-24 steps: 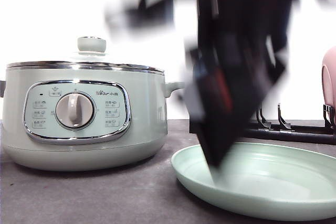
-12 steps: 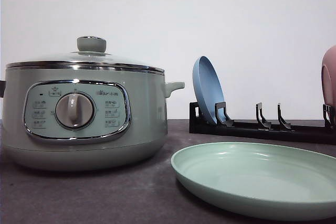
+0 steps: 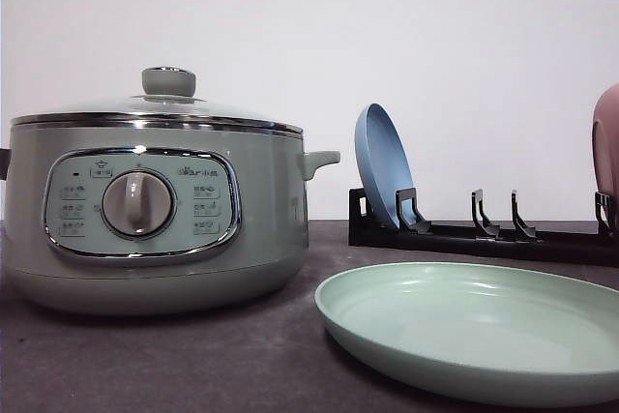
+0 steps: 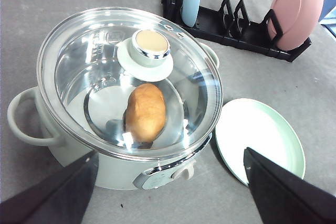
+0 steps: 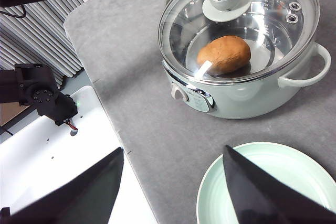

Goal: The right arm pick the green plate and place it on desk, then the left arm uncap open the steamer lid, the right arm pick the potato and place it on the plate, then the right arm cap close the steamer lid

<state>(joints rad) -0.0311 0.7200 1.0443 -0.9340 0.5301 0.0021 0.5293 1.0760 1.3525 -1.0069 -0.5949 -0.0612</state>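
Observation:
The green plate (image 3: 484, 336) lies flat on the dark grey desk (image 3: 193, 355), just right of the steamer (image 3: 271, 229). The glass steamer lid (image 3: 155, 108) sits shut on the pot, its knob (image 3: 168, 81) on top. Through the glass the potato (image 4: 145, 112) rests inside the pot. My left gripper (image 4: 171, 153) hangs high over the steamer, jaws wide open and empty. My right gripper (image 5: 174, 149) is open and empty above the desk, between the green plate (image 5: 273, 182) and the table edge, with the potato (image 5: 224, 54) seen under the lid (image 5: 273, 3). Neither arm shows in the front view.
A black dish rack (image 3: 484, 239) stands behind the plate, holding an upright blue plate (image 3: 380, 163) and a pink plate (image 3: 607, 147) at the right end. The desk's edge (image 5: 105, 108) runs near the steamer's panel side, with a white surface beyond.
One second ago a dark arm hung blurred over the green plate; it has lifted out of the front view. The plate stays flat on the desk.

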